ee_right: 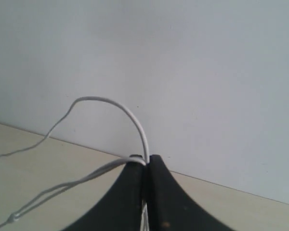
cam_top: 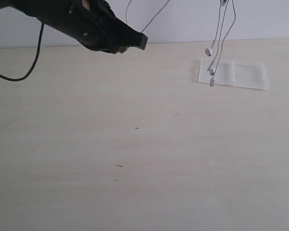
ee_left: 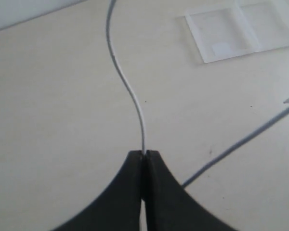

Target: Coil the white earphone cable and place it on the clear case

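While the thin white earphone cable [ee_left: 143,137] is held in the air by both grippers, the step in hand looks like gathering it into loops, and none has formed yet. The black left gripper [ee_left: 144,156], at about 11 o'clock in the exterior view, has its jaws pressed together on one strand. The right gripper [ee_right: 145,161] is out of the exterior view, but its wrist view shows it clamped the same way on the cable, with a loose arc rising above its tips against the pale wall [ee_right: 192,72]. From about 1 o'clock the cable hangs in several strands, with two small white earbuds [cam_top: 209,50] dangling and the small plug end [cam_top: 212,83] lowest. To coil well, the grippers would probably need to come closer together, so the span between them sags into a loop and is not pulled taut. The swinging ends should also be lowered slowly so they do not tangle. The flat transparent plastic case [cam_top: 248,77] lies open on the light wooden table [cam_top: 135,144] at about 2 o'clock, its two square halves side by side. Both halves look empty apart from a faint whitish patch seen from the left wrist. The plug hangs at the edge of the half nearer the left gripper, but whether it touches cannot be told.
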